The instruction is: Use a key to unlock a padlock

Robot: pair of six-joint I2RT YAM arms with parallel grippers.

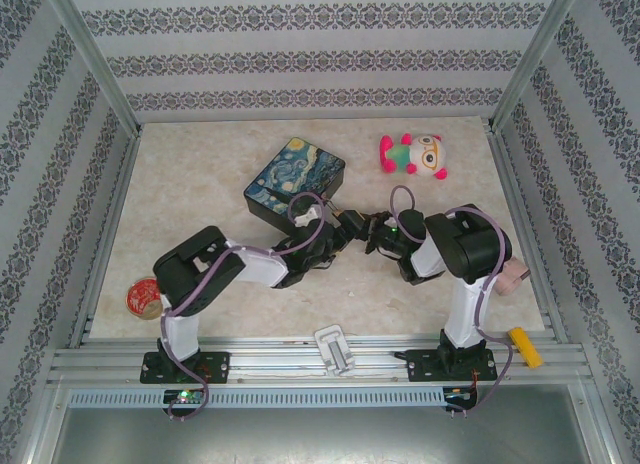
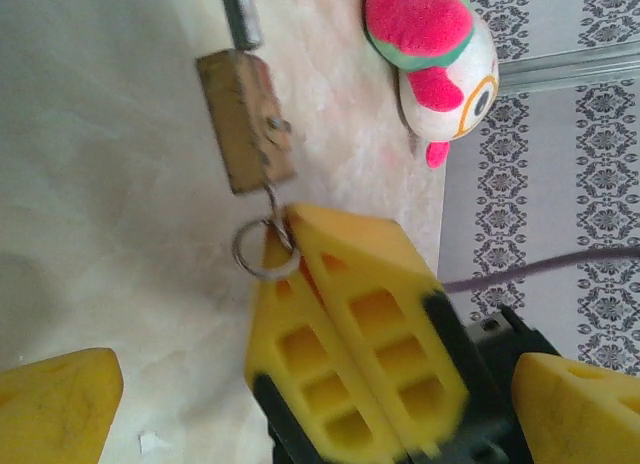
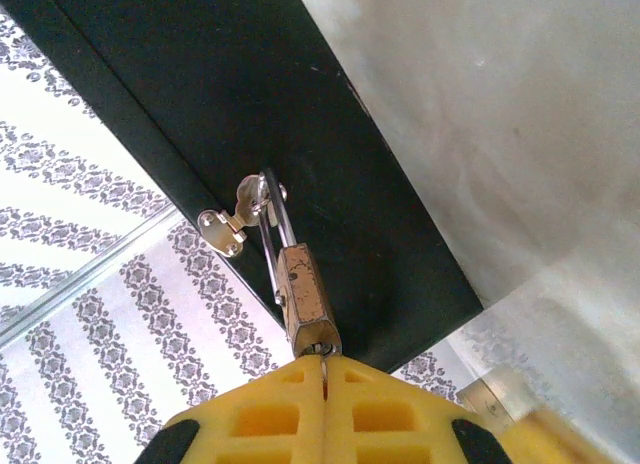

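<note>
Padlock (image 3: pixel 305 299) over pale marbled tabletop (image 1: pixel 200 184), patterned walls (image 1: pixel 300 64); right gripper (image 3: pixel 323 362) tight on key (image 2: pixel 275 209), left gripper (image 1: pixel 348 229) wide.

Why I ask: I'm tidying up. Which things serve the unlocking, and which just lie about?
Job: padlock, key, right tool gripping the key, tin the padlock hangs on.
Lying about: plush toy, red disc, yellow block.

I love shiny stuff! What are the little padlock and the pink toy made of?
The padlock looks like brass-coloured metal, with a dull golden sheen. Its shackle looks like silvery metal, since it glints. The pink toy seems to be soft plush fabric, as it looks fuzzy.
</note>
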